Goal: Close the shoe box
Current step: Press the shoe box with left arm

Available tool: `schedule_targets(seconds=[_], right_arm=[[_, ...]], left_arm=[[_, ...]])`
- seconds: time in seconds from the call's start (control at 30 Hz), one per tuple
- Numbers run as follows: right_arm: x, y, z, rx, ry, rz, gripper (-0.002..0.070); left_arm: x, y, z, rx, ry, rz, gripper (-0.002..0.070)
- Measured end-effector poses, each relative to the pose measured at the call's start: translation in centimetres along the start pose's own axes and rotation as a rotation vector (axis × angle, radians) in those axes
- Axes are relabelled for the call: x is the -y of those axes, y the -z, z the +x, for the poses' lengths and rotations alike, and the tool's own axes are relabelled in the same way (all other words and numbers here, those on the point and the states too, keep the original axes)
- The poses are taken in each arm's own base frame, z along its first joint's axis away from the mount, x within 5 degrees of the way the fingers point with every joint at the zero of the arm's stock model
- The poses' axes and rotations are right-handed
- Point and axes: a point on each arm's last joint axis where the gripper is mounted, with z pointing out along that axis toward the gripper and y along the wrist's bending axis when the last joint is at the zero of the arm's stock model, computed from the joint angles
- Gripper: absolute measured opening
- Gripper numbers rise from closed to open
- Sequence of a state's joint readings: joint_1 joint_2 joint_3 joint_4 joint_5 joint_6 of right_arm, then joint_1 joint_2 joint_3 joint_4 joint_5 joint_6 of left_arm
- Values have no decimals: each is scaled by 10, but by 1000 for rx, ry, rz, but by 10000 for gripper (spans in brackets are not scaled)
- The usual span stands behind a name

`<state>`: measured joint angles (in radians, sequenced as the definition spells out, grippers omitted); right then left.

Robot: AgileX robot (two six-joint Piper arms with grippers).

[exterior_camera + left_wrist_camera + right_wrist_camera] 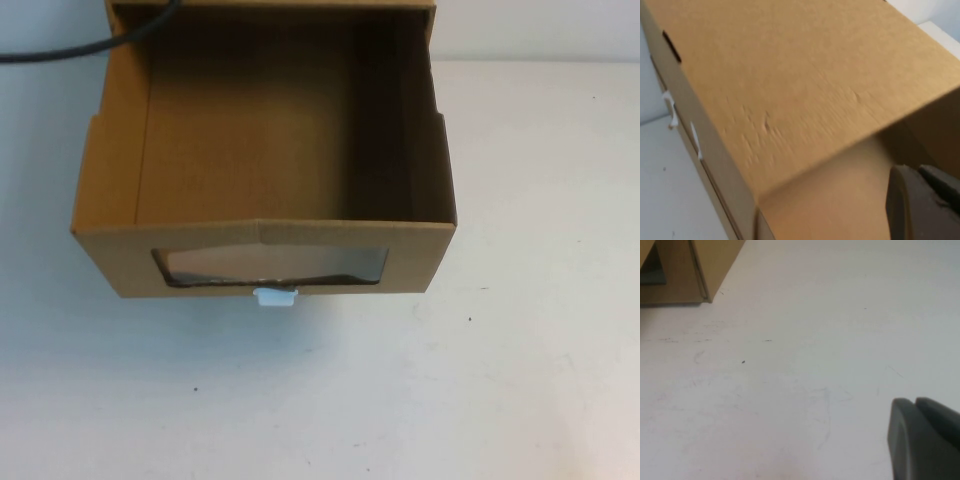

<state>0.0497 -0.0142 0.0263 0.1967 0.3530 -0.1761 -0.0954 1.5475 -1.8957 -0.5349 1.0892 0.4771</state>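
The shoe box [262,262] is a brown cardboard drawer standing pulled out toward the table's front, its empty inside showing. Its front has a clear window [270,266] with a small white pull tab [274,297] below it. Neither gripper shows in the high view. My left gripper [917,172] is shut and empty, close over a cardboard box top [790,85]. My right gripper [914,402] is shut and empty above bare table, well away from the box corner [700,270].
The white table [520,360] lies in front of and to the right of the box. A black cable [60,50] runs past the box's back left. Two small white tabs [671,109] show on the cardboard side in the left wrist view.
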Motion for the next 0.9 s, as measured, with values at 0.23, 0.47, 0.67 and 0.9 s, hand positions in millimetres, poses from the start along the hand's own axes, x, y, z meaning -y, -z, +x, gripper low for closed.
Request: schedule_targets(seconds=[0.23,0.47,0.67,0.9], right_arm=[[0,0,0,0,0,0,-11],[0,0,0,0,0,0,-11],[0,0,-1,7,0,1,-11],[0,1,-13,150,-123,-9,-11]], left_arm=[[-11,-73,-27,-38,-73,70,-5],[-4,-128,-20,-92,-91,117,-5],[-12,-152,-8,-148,-88,109,-5],[-16,-153,-6,-168,-114,68,-5]])
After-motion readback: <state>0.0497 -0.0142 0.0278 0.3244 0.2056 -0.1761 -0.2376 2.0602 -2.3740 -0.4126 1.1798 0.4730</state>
